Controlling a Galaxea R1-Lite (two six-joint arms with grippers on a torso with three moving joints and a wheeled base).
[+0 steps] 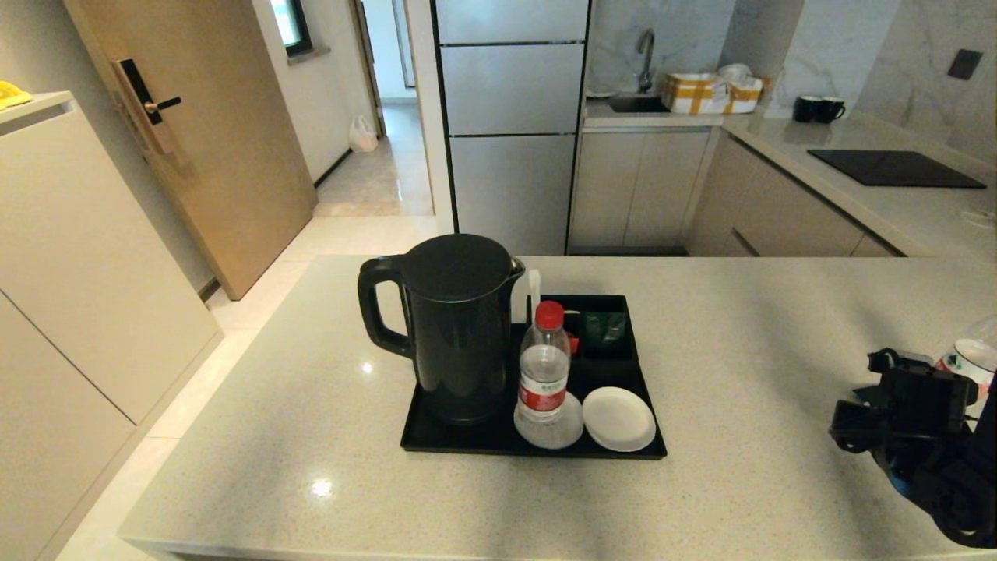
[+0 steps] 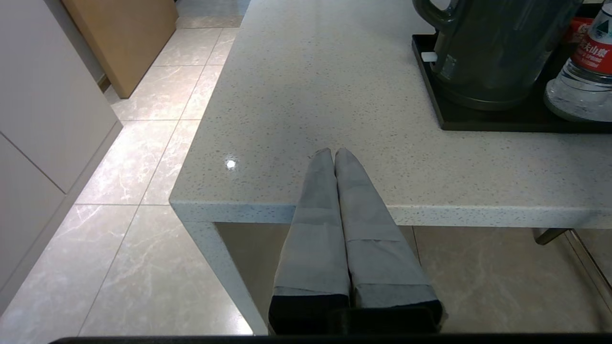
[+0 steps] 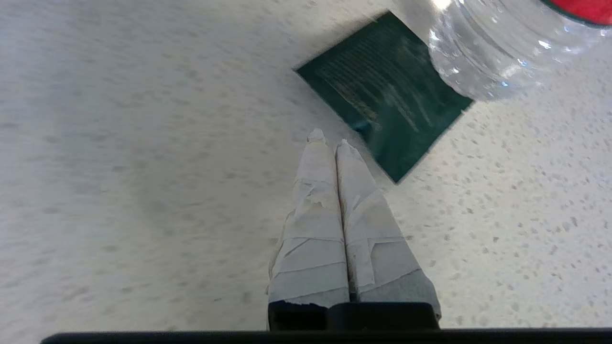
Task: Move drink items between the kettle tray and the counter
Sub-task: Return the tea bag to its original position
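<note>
A clear water bottle [image 1: 543, 366] with a red cap stands on a white coaster in the black kettle tray [image 1: 467, 446]. A dark green sachet [image 1: 606, 327] lies in one of the tray's small compartments. A second sachet [image 3: 382, 107] lies flat on the beige counter [image 1: 740, 327] at the far right, beside a second bottle [image 3: 497, 48], whose edge shows as bottle [image 1: 974, 354] behind the right arm. My right gripper [image 3: 329, 138] is shut and empty, its tips just beside that sachet's edge. My left gripper [image 2: 333, 152] is shut and empty over the counter's near edge, left of the tray.
The tall black kettle [image 1: 459, 327] fills the tray's left half. A bare white coaster [image 1: 618, 418] lies at the tray's front right. The counter's left corner [image 2: 179, 203] drops to a tiled floor. Beyond lies a farther counter with a black hob [image 1: 896, 167].
</note>
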